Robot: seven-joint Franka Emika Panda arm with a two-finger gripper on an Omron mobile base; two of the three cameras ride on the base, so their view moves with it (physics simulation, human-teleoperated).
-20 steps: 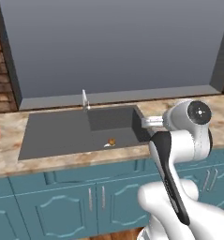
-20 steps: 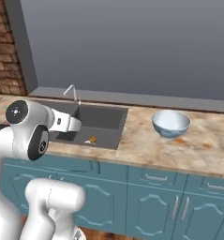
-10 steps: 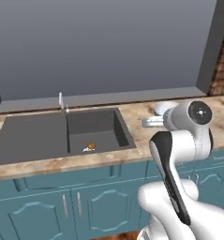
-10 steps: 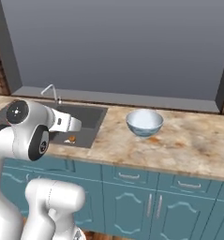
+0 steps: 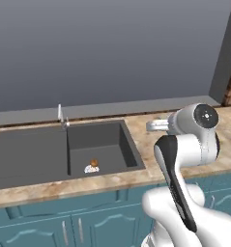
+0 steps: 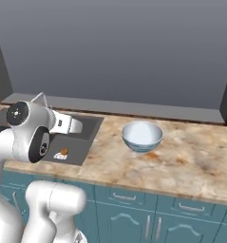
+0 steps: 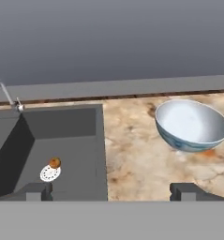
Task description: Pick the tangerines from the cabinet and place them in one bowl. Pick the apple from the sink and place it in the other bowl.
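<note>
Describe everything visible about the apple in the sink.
The apple is a tiny round orange-red fruit with a darker top. It sits on the floor of the deep basin of the dark grey sink, right beside the white round drain, seemingly touching its edge. Nothing holds it; it looks whole and undamaged. It is much smaller than the white and pale-blue bowl standing on the counter.

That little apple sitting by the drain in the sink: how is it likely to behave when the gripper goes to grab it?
The apple is small and round, so a nudge would probably roll it across the flat basin floor. It sits touching the white drain, which may steady it slightly. Against the open gripper it looks tiny, so an off-centre close could squirt it sideways.
</note>
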